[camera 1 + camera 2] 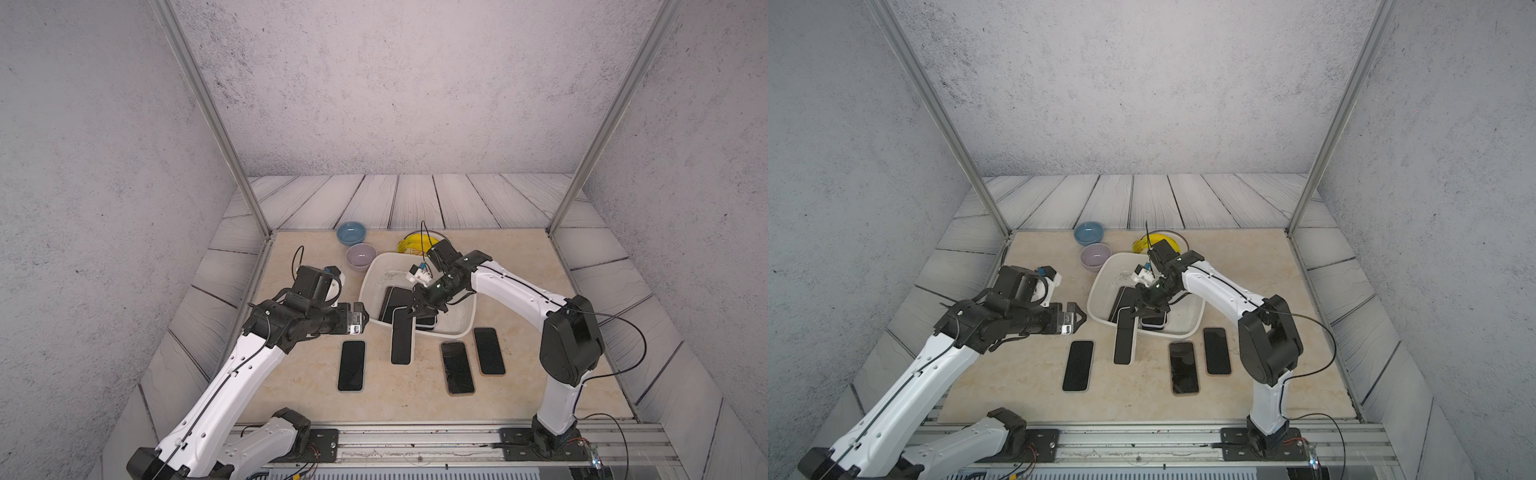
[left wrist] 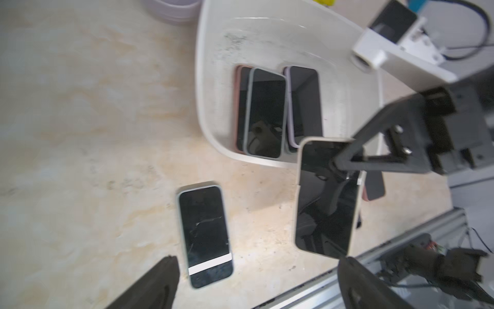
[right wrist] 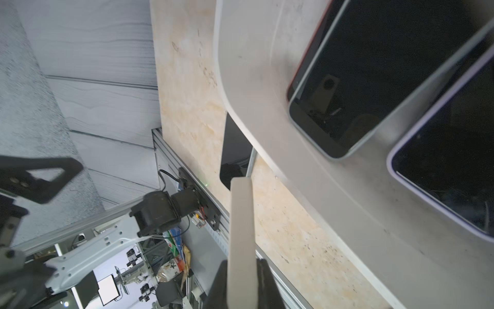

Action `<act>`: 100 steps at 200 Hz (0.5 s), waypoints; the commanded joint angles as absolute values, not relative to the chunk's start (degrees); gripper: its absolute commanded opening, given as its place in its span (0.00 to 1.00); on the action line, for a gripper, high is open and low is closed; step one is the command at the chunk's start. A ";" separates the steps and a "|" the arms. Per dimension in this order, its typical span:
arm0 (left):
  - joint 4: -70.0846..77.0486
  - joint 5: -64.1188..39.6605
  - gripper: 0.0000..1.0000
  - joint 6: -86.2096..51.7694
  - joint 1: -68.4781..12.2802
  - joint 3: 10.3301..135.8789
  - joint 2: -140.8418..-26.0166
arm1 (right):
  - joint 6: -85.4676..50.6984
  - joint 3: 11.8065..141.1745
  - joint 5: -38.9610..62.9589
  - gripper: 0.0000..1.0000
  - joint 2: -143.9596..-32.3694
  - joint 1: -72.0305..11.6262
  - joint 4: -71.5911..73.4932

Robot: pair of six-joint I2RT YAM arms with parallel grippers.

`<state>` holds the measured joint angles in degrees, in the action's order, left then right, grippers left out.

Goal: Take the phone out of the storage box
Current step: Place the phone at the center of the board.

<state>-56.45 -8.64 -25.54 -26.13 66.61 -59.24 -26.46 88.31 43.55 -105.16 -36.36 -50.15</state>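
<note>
The right end effector [image 1: 413, 311] is shut tight on one end of a phone [image 1: 402, 340] with a pale case. It holds nothing else. The phone hangs slanted over the near wall of the storage box [image 1: 465, 322]. Most of the phone is already outside the storage box, over the tabletop [image 1: 299, 374]. Its low end may touch the tabletop, but I cannot be sure from these views.

The left end effector [image 1: 363, 318] is wide open and empty. It sits just beside the storage box, on the left arm's side.

Three flat phones [image 1: 457, 368] lie screen up on the tabletop in front of the storage box. None of them touches it.

Inside the storage box, the stacked phones [image 2: 266, 112] lean on each other against its near wall. I count at least three: one with a pink edge, one with a grey edge on top of it, and one with a lilac edge.

So the job looks about half done. The held phone needs to be laid down in front of the storage box and let go. After that, the stacked phones are left to take out.
</note>
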 commanded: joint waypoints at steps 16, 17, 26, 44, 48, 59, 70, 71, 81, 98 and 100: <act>-64.39 3.05 0.98 -27.39 -25.75 68.76 -58.61 | -22.27 85.64 42.83 0.00 -102.35 -41.73 -53.26; -64.36 3.06 0.99 -27.36 -25.75 68.74 -58.53 | -22.30 85.58 42.73 0.00 -102.37 -41.92 -53.17; -64.41 3.09 0.99 -27.57 -25.74 68.49 -57.90 | -23.03 85.19 42.05 0.00 -103.04 -43.46 -51.91; -64.62 2.90 0.98 -27.76 -25.67 68.20 -57.29 | -25.37 84.68 40.92 0.00 -104.90 -45.14 -48.48; -64.71 2.86 0.98 -27.69 -25.66 68.20 -57.17 | -26.03 84.65 40.50 0.00 -105.19 -45.30 -47.73; -65.02 2.73 0.98 -27.77 -25.69 68.12 -57.00 | -27.71 84.73 39.69 0.00 -106.38 -45.39 -45.62; -65.25 2.63 0.98 -27.73 -25.67 68.12 -56.79 | -29.16 85.54 39.10 0.00 -107.64 -45.44 -44.30; -65.23 2.63 0.98 -27.75 -25.67 68.12 -56.74 | -29.30 85.57 39.06 0.00 -107.74 -45.44 -44.21; -65.46 2.64 0.99 -27.68 -25.66 68.21 -56.41 | -30.56 86.54 38.69 0.00 -108.78 -45.61 -43.29; -66.00 3.11 0.98 -27.51 -25.66 68.47 -55.71 | -32.71 87.87 37.91 0.00 -110.61 -45.86 -42.14; -66.07 3.15 0.99 -27.51 -25.66 68.47 -55.65 | -32.96 88.06 37.78 0.00 -110.82 -46.01 -42.04</act>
